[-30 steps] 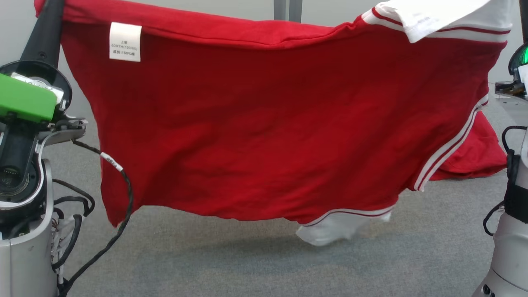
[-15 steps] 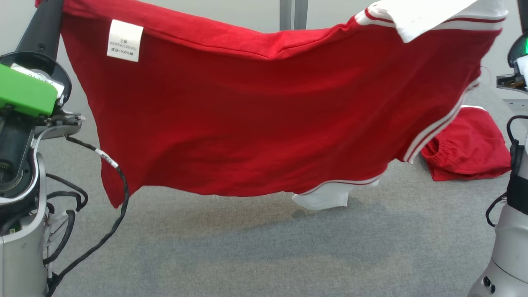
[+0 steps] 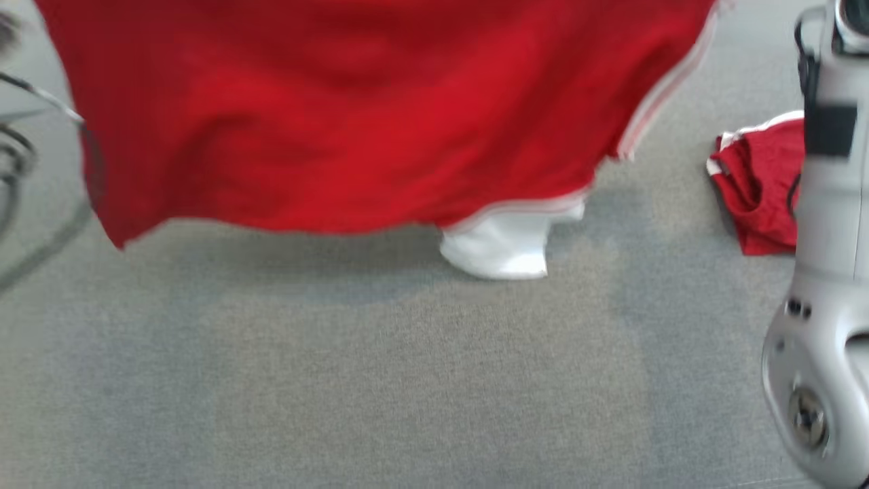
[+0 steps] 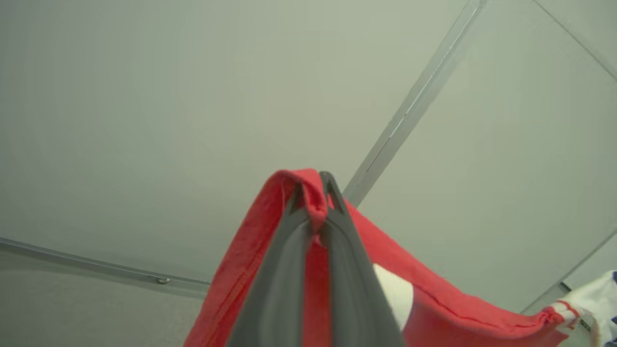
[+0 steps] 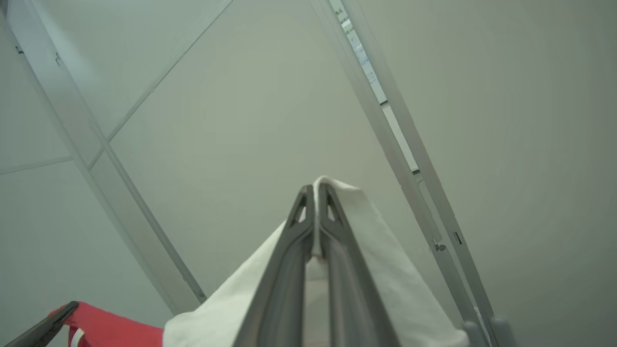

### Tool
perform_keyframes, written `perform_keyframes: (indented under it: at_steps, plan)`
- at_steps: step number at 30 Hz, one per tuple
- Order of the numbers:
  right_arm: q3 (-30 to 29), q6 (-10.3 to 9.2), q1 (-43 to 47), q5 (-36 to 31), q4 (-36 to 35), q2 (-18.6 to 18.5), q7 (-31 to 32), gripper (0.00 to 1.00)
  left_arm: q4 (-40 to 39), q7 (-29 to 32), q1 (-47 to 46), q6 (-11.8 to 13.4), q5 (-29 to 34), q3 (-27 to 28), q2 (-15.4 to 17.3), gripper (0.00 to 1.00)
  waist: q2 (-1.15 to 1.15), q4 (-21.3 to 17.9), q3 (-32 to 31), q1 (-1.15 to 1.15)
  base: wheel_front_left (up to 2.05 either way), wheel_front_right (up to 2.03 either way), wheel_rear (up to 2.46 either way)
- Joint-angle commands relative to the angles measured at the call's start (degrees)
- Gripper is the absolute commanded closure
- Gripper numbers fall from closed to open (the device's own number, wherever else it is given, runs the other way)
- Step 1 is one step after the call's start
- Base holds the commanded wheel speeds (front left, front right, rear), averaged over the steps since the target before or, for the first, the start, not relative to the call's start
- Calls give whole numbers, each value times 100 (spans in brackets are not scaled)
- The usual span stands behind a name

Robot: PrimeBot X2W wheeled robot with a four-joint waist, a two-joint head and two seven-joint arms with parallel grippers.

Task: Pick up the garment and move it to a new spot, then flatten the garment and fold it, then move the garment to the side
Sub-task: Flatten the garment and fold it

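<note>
Right, the red polo shirt hangs in the air, spread wide between both arms, with its red lower hem clear of the grey carpeted surface. A white part (sleeve or collar, can't tell) dangles lowest; can't tell if it touches.

Left end effector is clamped on a fold of the red edge. Right end effector is clamped on white fabric of the same shirt.

Cloth reads as light, soft and limp: it sags between the grips, will swing and bunch, and has no stiffness to push against. Best holds are probably seams, hem corners or shoulders, pinched through both layers.

Nearby, a second red garment lies crumpled at the right, just beside the right arm. A dark cable sits at the left edge.

My call: lay it down mid-surface, well apart from that pile, or the trailing white part may drag into it.
</note>
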Motion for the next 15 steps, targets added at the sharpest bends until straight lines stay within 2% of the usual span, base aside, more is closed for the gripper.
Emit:
perform_keyframes:
  at_steps: [1,3,6,9,10,11,15]
  plan:
    - [90,2,-624,-292,608,-12,-382,100,564,-72,-498,-44,465,-157,280,100,0,-154,906,0,0,0,0]
    - [110,1,-1255,-467,1406,-15,-942,100,1196,-240,-1002,-94,954,-396,456,100,0,-273,1044,0,0,0,0]
    - [251,-3,-2253,-593,2402,-35,-1841,100,1857,-761,-1813,-172,1369,-399,449,100,0,-493,1281,0,0,0,0]
    - [440,-4,-2970,-520,3190,-22,-2605,100,2287,-1517,-2390,-459,1596,-321,385,100,0,-693,1556,0,0,0,0]
    - [489,-4,-3157,-486,3429,-18,-2796,100,2370,-1719,-2568,-626,1673,-339,390,100,0,-764,1667,0,0,0,0]
    - [489,-4,-3157,-486,3429,-18,-2796,100,2370,-1719,-2568,-626,1673,-339,390,100,0,-764,1667,0,0,0,0]
    - [896,-4,-3618,-178,4171,-19,-3267,100,2862,-2385,-3068,-1139,1731,-289,323,100,0,-929,2048,0,0,0,0]
